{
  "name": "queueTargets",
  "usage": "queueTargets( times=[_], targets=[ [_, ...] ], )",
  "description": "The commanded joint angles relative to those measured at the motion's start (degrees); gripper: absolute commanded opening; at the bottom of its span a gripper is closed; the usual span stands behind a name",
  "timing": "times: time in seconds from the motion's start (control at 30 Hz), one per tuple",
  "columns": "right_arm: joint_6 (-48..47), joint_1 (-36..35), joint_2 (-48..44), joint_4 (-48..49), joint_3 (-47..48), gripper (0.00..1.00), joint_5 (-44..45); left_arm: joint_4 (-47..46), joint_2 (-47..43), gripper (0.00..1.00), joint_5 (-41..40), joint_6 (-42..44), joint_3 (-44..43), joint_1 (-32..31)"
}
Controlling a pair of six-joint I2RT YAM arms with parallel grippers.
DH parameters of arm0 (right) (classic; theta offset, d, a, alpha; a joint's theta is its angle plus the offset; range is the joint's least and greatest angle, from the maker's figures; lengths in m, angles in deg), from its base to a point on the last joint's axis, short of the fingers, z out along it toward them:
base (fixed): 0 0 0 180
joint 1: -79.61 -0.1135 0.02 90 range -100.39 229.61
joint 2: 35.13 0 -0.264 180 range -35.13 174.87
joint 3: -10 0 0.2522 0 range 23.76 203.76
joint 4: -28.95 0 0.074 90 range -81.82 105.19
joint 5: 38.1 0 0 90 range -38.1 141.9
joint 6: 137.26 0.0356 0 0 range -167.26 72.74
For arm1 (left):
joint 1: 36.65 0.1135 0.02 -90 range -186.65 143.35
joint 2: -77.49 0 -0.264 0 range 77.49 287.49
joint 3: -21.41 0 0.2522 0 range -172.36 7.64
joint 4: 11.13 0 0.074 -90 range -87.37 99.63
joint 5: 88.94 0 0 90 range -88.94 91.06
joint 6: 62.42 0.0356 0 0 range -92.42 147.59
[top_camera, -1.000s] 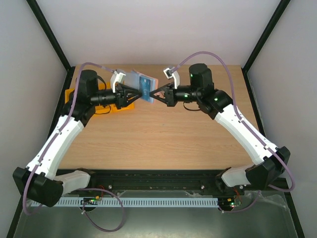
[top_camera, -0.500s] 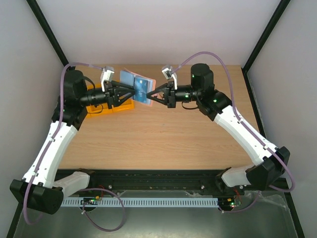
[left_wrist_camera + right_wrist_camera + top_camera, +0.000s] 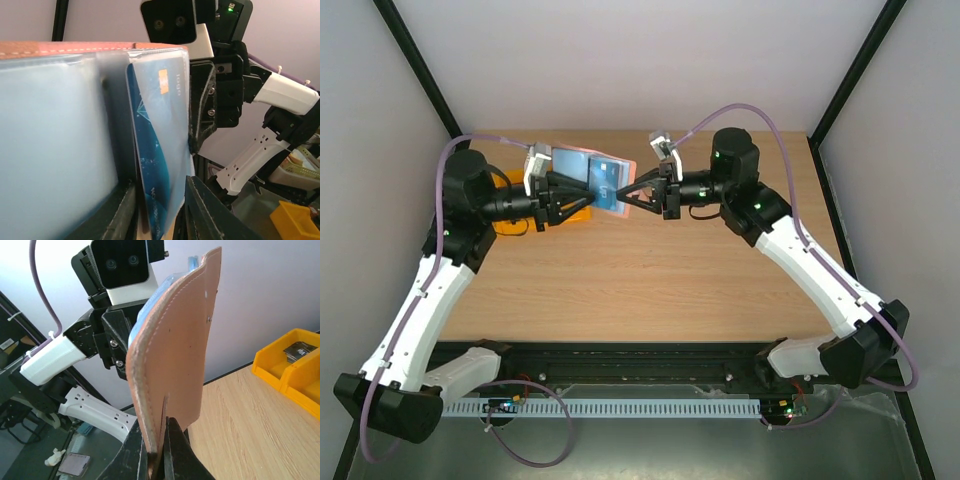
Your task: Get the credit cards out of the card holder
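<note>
The card holder (image 3: 175, 355) is held off the desk (image 3: 650, 290), above its far side and between the two arms. The right end effector (image 3: 161, 452) has its fingers pressed together on the holder's nearest edge, with the tan outside turned to that wrist. On the pale blue face, the left end effector (image 3: 160, 215) has its fingers open around the near end of a blue credit card (image 3: 160, 140), which sits partly under the holder's clear pocket.

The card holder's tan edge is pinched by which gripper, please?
The right gripper, shut on the card holder; the left gripper straddles the blue card instead.
</note>
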Motion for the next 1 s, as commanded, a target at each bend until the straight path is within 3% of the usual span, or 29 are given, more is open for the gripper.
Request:
queueTargets(
  times=[0.0,0.1,0.23,0.47,0.6,0.67,0.83,0.97],
  targets=[
    [1.2,-0.5,-1.5,5.9,-0.1,0.02,-1.2,-1.8,0.3,0.27,1.6,0.1,1.1,-3.3],
    [0.7,-0.5,-1.1,4.8,-0.2,0.02,0.0,-3.0,1.0,0.2,1.8,0.6,0.3,-3.9],
    [0.4,-0.5,-0.9,4.6,-0.4,0.02,1.4,-1.6,1.5,0.03,1.8,2.1,-0.7,-4.7],
    [-1.5,-0.5,-0.1,2.2,-0.1,0.02,3.5,-0.7,-0.2,0.03,-0.3,3.7,-0.5,-4.7],
    [-0.2,-0.5,0.8,4.9,0.3,0.18,4.1,-2.1,-1.5,0.03,-2.1,4.3,0.6,-4.6],
    [2.0,-0.6,1.9,8.2,1.0,0.2,2.6,-3.5,-1.7,0.03,-2.7,3.6,1.5,-4.7],
    [1.7,-0.7,1.9,9.7,1.2,0.02,0.0,-2.5,-2.2,0.03,-3.4,3.5,1.4,-4.4],
    [1.2,0.1,-0.3,10.9,-1.3,0.02,-1.7,-1.9,-2.2,0.03,-0.2,1.8,1.5,-1.9]
  ],
)
